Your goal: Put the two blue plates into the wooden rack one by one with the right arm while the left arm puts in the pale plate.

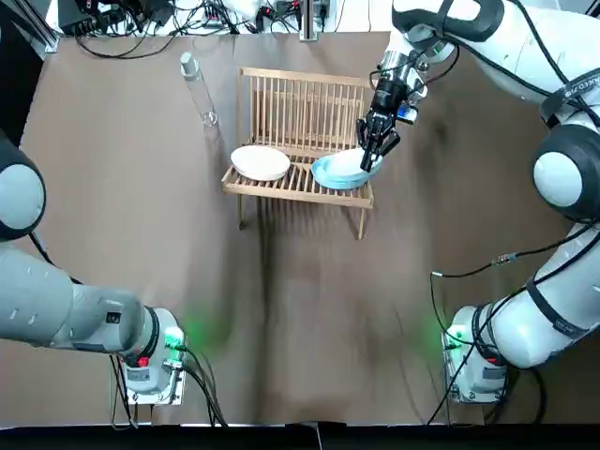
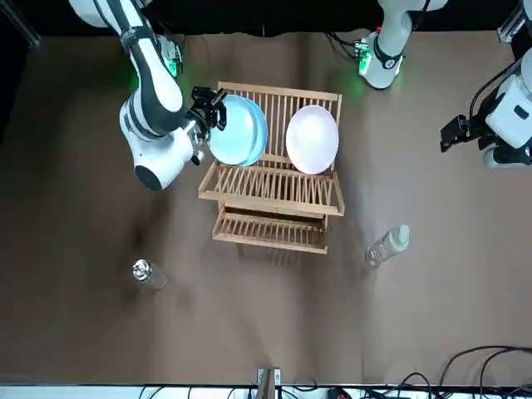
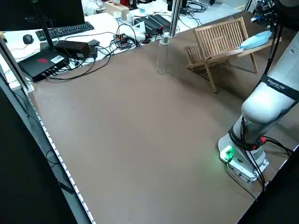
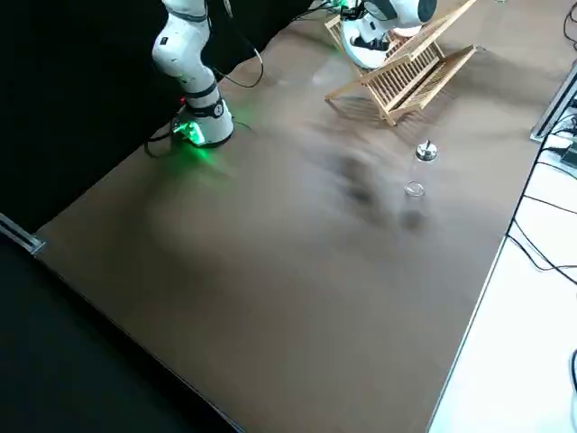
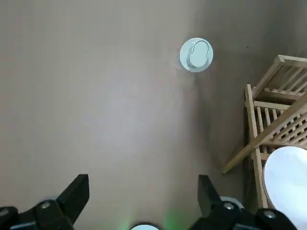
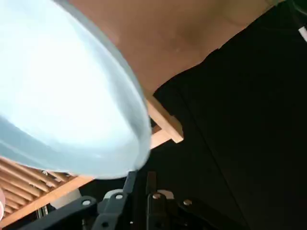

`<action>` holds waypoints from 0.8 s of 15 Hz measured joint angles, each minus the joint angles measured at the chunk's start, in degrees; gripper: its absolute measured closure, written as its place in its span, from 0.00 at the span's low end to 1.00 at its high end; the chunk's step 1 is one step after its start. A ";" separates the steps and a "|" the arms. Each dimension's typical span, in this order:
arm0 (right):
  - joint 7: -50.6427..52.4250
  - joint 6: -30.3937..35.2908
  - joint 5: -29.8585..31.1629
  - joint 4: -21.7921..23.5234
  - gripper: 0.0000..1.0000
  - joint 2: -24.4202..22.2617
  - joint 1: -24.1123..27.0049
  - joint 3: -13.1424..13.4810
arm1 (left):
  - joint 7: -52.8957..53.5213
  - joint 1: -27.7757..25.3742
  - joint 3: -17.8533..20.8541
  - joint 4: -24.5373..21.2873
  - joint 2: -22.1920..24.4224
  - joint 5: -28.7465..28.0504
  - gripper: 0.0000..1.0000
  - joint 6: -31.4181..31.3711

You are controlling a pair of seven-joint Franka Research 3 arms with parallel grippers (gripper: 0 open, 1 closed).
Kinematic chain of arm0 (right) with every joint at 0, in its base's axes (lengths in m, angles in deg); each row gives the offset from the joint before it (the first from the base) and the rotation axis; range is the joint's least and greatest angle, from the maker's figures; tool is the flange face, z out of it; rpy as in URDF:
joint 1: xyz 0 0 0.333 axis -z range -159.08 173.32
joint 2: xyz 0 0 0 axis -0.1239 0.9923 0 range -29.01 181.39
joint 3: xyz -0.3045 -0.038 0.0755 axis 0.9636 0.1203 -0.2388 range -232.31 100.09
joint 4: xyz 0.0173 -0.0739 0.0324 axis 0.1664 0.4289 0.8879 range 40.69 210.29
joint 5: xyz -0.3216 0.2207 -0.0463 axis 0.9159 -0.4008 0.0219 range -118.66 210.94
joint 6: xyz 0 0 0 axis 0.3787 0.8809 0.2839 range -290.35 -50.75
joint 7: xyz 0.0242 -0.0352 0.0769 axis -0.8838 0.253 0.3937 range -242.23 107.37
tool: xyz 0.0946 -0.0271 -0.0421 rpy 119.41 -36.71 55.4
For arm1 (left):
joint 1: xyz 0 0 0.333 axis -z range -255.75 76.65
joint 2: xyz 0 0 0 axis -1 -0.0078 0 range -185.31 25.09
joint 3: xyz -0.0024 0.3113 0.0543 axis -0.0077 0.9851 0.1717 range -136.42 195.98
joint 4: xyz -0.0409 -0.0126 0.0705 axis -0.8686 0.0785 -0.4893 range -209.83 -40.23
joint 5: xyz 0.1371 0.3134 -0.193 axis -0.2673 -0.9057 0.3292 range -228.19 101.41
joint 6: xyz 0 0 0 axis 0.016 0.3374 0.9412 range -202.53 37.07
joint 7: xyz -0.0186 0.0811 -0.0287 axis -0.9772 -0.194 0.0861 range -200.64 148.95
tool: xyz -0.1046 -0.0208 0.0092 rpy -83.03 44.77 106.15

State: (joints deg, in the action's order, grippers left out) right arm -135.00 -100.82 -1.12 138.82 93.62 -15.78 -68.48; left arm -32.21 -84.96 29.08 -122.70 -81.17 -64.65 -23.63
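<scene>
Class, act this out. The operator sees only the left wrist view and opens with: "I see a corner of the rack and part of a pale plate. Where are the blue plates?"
Observer: Both blue plates stand in the wooden rack, overlapping, on the right arm's side of the pale plate.
Operator: And the right pincer?
Observer: The right pincer is at the blue plates' upper rim, over the rack.
Operator: What is the white disc in my view?
Observer: It is the cap of a clear bottle, which stands upright on the table, apart from the rack.
</scene>
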 joint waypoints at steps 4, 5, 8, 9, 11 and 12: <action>0.00 0.00 -1.29 -0.25 0.86 0.00 -0.38 -0.02 | 0.00 0.00 0.00 0.00 0.00 0.00 0.00 0.00; 0.00 0.00 -1.78 -0.27 0.86 0.00 -0.72 -0.03 | 0.00 0.00 0.01 0.00 0.00 0.00 0.00 0.00; 0.00 0.01 -2.23 -1.13 0.84 0.01 -1.31 0.02 | 0.00 -0.01 0.01 0.00 0.00 0.00 0.00 0.00; 0.01 0.01 -2.16 -2.10 0.84 0.00 -1.17 0.33 | 0.00 -0.02 0.02 0.00 0.00 0.00 0.00 0.00; 0.65 -0.04 -0.26 -5.15 0.81 -0.03 0.40 1.06 | 0.00 -0.03 0.03 0.01 0.00 0.00 0.00 0.00; 2.47 -0.03 2.02 -7.07 0.78 -0.06 2.00 1.26 | 0.00 -0.03 0.03 0.01 0.00 0.00 0.00 0.00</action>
State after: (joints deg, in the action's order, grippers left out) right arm -132.53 -100.85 0.90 131.74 93.56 -13.79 -67.22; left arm -32.21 -84.99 29.11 -122.69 -81.17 -64.65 -23.63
